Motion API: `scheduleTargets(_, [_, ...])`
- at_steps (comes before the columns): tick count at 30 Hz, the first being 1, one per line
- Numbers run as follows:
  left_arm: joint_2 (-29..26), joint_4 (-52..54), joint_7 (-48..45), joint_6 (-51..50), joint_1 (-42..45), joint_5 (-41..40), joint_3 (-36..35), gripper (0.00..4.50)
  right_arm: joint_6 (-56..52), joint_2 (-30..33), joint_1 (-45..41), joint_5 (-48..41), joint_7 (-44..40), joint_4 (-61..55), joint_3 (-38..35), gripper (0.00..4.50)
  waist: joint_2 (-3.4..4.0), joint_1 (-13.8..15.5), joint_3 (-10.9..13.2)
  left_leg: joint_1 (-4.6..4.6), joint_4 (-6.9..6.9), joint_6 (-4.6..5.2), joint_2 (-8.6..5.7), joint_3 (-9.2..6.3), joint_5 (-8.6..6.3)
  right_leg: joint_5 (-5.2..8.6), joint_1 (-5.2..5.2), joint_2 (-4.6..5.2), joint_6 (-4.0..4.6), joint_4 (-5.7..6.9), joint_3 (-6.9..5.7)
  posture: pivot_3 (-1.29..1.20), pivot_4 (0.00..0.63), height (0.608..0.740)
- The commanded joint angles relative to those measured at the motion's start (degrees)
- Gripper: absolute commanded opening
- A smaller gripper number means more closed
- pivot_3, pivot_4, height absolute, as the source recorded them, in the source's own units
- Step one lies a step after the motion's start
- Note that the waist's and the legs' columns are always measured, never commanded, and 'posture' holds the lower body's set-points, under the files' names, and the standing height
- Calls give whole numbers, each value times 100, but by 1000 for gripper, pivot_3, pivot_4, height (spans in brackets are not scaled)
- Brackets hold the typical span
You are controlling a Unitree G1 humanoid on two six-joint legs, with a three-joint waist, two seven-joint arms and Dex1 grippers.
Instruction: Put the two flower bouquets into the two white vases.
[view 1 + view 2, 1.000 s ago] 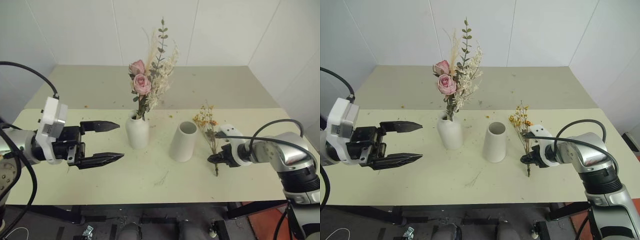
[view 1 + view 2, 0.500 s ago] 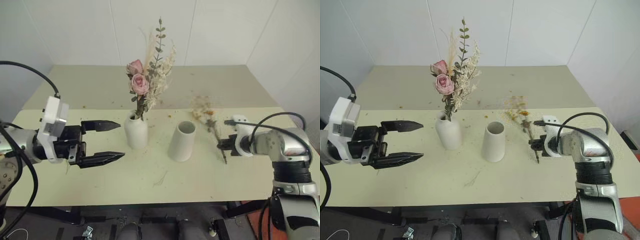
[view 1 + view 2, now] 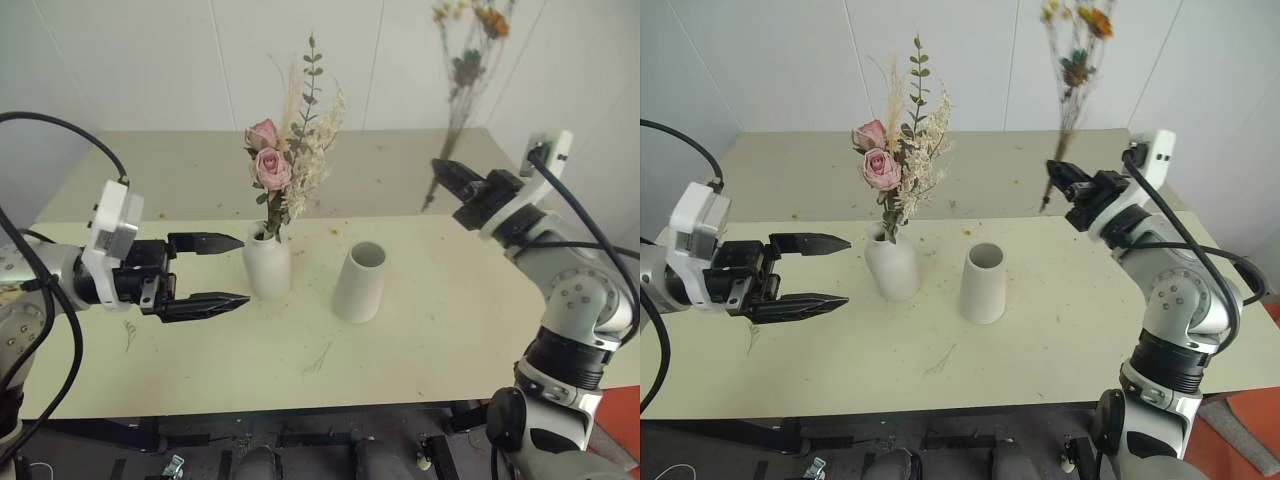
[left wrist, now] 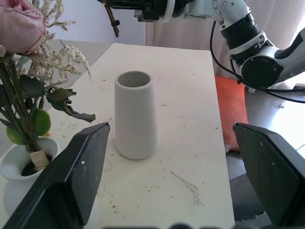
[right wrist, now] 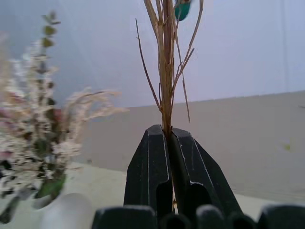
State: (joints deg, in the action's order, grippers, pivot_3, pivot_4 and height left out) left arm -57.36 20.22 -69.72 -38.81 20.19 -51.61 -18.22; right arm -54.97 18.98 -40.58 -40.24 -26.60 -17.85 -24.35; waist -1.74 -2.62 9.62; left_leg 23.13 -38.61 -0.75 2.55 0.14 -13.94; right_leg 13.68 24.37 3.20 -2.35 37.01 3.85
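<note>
Yellow-orange sprig (image 3: 462, 80) upright, raised above the table (image 3: 440, 310), pinched by our right gripper (image 3: 445, 176); rose bouquet (image 3: 285, 150) in the bottle vase (image 3: 268, 265); left gripper (image 3: 228, 270) spread beside it; cone vase (image 3: 360, 282) unfilled.

You are looking at a bare robot test cell, not a home or a shop. Identify it by these features:

- A plain pale tabletop (image 3: 470, 330) stands in a corner, with a second pale surface (image 3: 190, 170) butted against its far edge.
- Smooth white panel walls (image 3: 150, 60) with visible vertical seams close the far side and the right side.
- Black cables (image 3: 40, 125) run loose at the left of the scene.
- A dark floor (image 3: 130, 455) shows under the near edge of the tabletop.
- Dry plant debris (image 3: 322, 357) lies scattered on the tabletop.
</note>
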Motion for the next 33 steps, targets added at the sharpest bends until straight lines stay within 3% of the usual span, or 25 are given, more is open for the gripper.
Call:
scheduleTargets(1, [-63,20,-90,126,82,48,-22,4500,246,50,437,-332,-324,-736,447,46,0,25,0,0,0,0,0,0,0,0,-1,0,0,-1,-1,0,150,740])
scheduleTargets(6, [-70,45,-98,98,75,42,-35,4500,660,200,1170,-181,-565,-1135,999,46,0,36,0,3,-2,0,-2,-2,0,1,-2,4,0,-1,-6,0,150,740])
scheduleTargets(19, [-105,49,-120,62,97,42,-32,4500,1866,113,1738,614,-493,-832,1775,46,0,12,0,-3,0,0,1,-2,0,2,-2,-1,2,2,-5,0,150,740])
scheduleTargets(25, [-120,56,-105,40,138,31,-27,4500,2238,195,1949,809,-564,-662,1799,1856,0,20,0,-2,0,0,1,-2,0,2,-2,-1,2,1,-5,0,150,740])
scheduleTargets(32, [-161,104,-65,34,20,25,-131,4500,2140,1246,2727,255,-1328,-924,970,4302,-1,103,0,-3,-2,0,-2,-2,0,2,-7,2,2,-1,-7,0,150,740])
scheduleTargets(33, [-160,111,-65,41,-9,27,-144,4500,2133,1412,2778,180,-1432,-941,858,4456,-1,106,0,-4,-2,0,-1,-1,0,2,-7,2,2,-1,-6,0,150,740])
